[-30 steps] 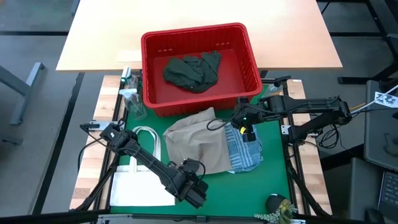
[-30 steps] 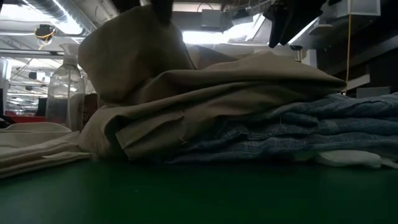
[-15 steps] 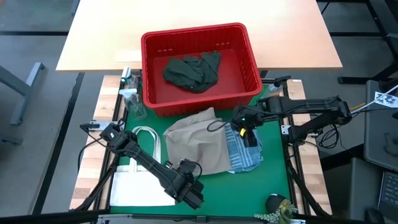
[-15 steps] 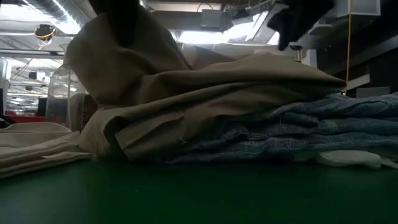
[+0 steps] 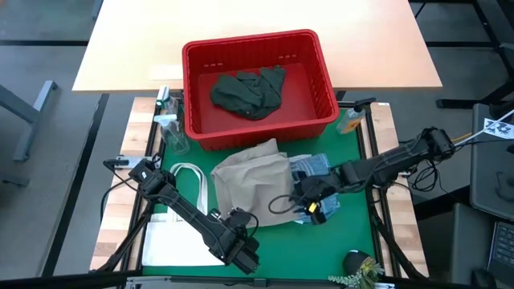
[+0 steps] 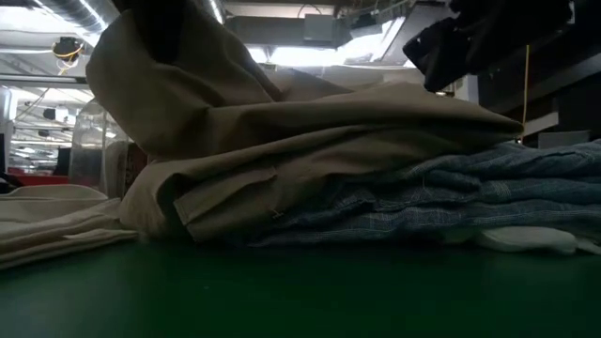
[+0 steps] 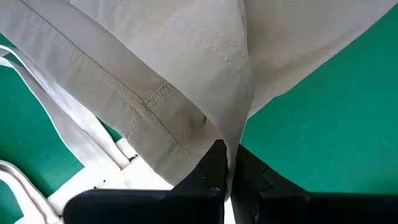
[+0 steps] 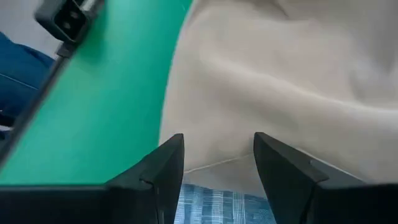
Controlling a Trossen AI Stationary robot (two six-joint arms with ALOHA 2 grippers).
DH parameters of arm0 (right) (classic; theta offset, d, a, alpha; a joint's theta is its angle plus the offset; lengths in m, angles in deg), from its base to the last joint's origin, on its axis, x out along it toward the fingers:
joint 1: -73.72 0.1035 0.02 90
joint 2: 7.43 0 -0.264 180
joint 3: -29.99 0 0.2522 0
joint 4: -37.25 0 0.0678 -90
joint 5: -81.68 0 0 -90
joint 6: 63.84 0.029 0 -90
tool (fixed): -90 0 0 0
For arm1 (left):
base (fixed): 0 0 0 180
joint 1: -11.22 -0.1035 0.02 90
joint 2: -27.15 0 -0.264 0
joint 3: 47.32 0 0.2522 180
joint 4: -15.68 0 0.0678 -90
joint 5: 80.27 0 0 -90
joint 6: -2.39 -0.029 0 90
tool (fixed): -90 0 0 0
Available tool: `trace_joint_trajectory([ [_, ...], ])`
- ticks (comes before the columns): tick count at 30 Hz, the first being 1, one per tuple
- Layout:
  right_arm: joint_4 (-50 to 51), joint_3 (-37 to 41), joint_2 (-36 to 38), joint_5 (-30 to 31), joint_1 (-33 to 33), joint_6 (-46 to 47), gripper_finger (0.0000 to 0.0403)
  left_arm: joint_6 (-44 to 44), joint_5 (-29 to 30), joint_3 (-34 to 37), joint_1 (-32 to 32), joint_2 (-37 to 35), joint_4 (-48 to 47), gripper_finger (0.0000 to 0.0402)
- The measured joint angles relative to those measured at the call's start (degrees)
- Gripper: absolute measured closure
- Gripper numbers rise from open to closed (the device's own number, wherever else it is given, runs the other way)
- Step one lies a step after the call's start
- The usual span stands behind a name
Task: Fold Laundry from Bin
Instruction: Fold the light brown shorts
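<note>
A beige garment (image 5: 253, 186) lies on the green mat (image 5: 353, 233), partly over a blue-and-white striped garment (image 5: 320, 193). My left gripper (image 5: 243, 241) is at the beige garment's near left part and is shut on it (image 7: 227, 180). My right gripper (image 5: 301, 202) hovers open over the near edge of the two garments; in the right wrist view the beige hem and striped cloth show between its fingers (image 8: 217, 168). Whether the right gripper touches them I cannot tell. The red bin (image 5: 193, 88) at the far side holds a dark green garment (image 5: 249, 91). My left gripper pinches a fold of the beige garment (image 7: 231, 134) between its two fingers, which come from above, slanting down. The held part stands raised (image 6: 160, 75) above the pile. The rest of the garment lies on the striped cloth and the mat.
A flat white tote bag (image 5: 181, 233) lies left of the garments under my left arm. A clear bottle (image 5: 173, 132) stands by the bin's near left corner. Small items sit at the mat's right far corner (image 5: 351, 120) and near right corner (image 5: 357, 263).
My right gripper has swung from beside the bin toward the table's near edge and down, tipping lower, and now hangs over the garments' near edge. The raised beige part held by my left gripper has been drawn wider toward the left.
</note>
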Motion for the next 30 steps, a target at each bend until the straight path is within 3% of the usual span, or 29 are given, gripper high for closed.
trace_joint_trajectory([
  [7,-3.7,6.4,-1.6,6.8,0.4,2.7,0.021,0.0,-0.4,0.0,0.0,0.0,0.0,0.04],
  [14,-3.7,9.7,-3.8,4.6,0.1,4.5,0.021,0.0,-6.7,0.0,0.0,0.0,0.2,0.04],
  [18,-1.8,9.8,-3.8,2.6,0.1,4.6,0.021,0.0,-7.2,0.0,0.4,0.0,0.9,0.0397],
  [30,0.0,10.0,-3.8,1.0,0.1,4.6,0.021,0.4,-7.8,0.0,1.4,0.0,2.6,0.0311],
])
